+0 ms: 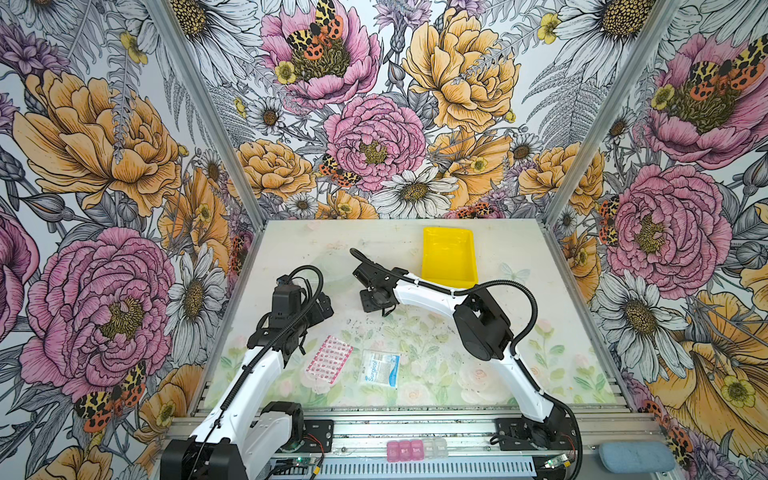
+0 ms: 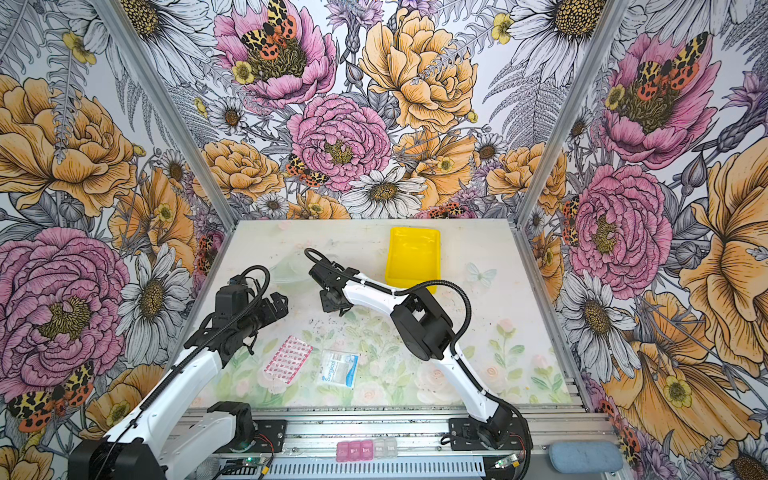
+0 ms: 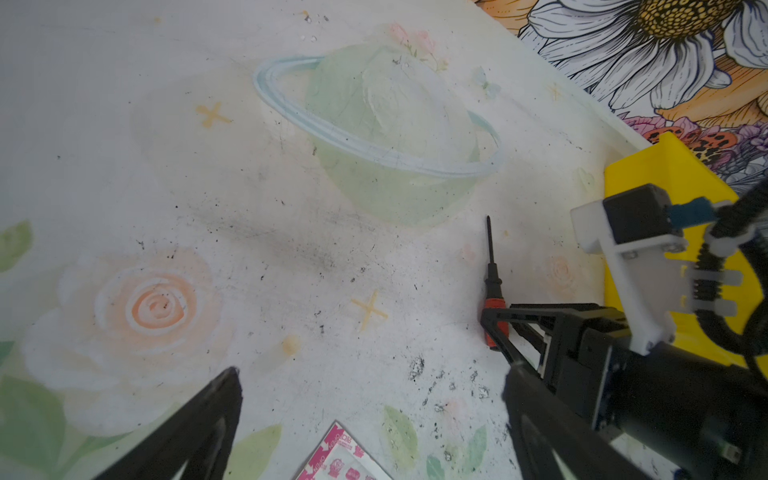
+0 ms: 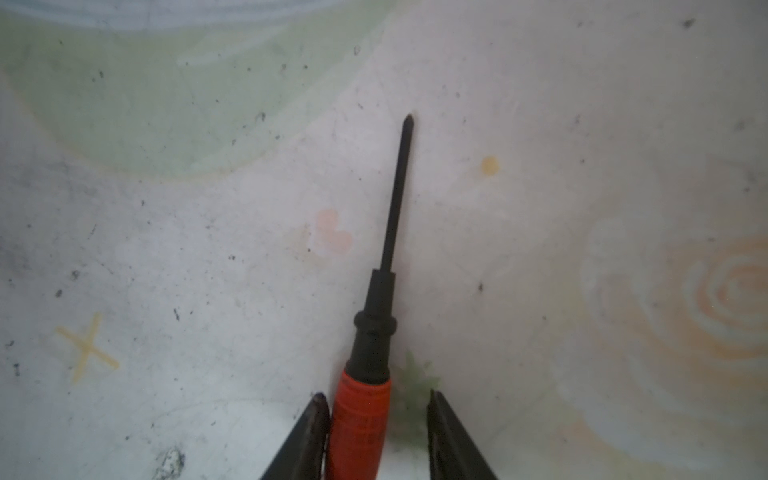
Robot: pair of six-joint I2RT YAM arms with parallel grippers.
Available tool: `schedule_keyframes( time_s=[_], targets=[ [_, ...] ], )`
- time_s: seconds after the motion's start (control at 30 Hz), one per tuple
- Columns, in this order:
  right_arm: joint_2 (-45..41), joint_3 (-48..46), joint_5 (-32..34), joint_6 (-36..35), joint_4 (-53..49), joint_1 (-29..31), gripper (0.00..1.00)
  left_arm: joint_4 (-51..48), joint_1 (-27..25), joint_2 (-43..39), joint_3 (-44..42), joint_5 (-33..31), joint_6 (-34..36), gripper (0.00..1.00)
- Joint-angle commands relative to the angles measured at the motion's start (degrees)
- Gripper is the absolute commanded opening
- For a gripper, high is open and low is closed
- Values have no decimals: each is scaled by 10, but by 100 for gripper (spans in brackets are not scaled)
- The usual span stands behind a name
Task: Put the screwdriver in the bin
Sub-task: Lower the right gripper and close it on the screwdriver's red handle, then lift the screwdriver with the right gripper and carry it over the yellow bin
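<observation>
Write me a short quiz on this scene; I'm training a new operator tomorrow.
1. Fill in: the bin is coloured ___.
2. True or false: the left tool is open.
3. The screwdriver lies: A) in the bin; B) on the table, its handle between the right tool's fingers; C) in the left tool.

Key: 1 yellow; 2 true; 3 B.
</observation>
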Motion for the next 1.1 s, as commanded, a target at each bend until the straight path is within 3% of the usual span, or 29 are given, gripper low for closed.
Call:
schedule_keyframes(
  time_s=[0.0, 0.23, 0.37, 0.67, 1.07],
  targets=[
    [20, 12, 3, 0, -6, 2, 30, -4, -3, -5, 0, 4, 1, 99],
    [13, 9, 10, 0, -8, 1, 8, -4, -3, -3, 2, 3, 2, 98],
    [-4, 5, 12, -2, -7, -1, 1, -4, -3, -3, 4, 2, 5, 99],
    [-79, -12, 12, -5, -7, -3, 0, 0, -5, 6, 21, -1, 18, 99],
    [-222, -115, 42, 2, -7, -20, 0, 7, -36, 43, 65, -18, 80, 99]
  ],
)
